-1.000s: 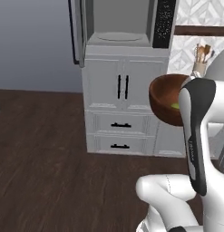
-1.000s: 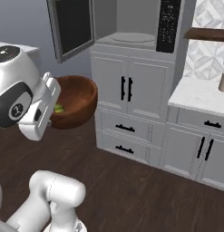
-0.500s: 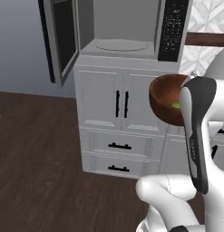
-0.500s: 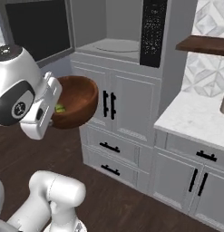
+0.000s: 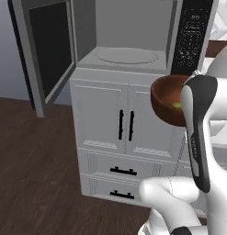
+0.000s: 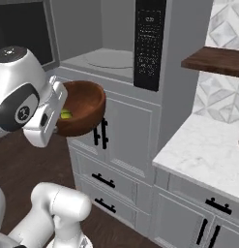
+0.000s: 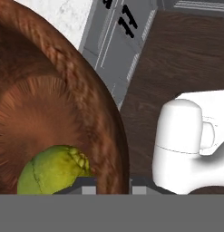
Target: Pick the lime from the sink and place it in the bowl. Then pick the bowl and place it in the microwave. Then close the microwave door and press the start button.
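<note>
Since the end effector [image 7: 112, 188] is pinching the bowl [image 6: 82, 107] by its rim at mid-left of frame, below the open microwave [image 5: 126, 55], any tilt could spill the lime [image 7: 52, 170] or clip the cavity's edge.

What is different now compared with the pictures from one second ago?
The base drove closer to the open microwave, which now looms larger. The gripper still carries the bowl with the lime inside, held below the microwave opening. The microwave door stays open.
</note>
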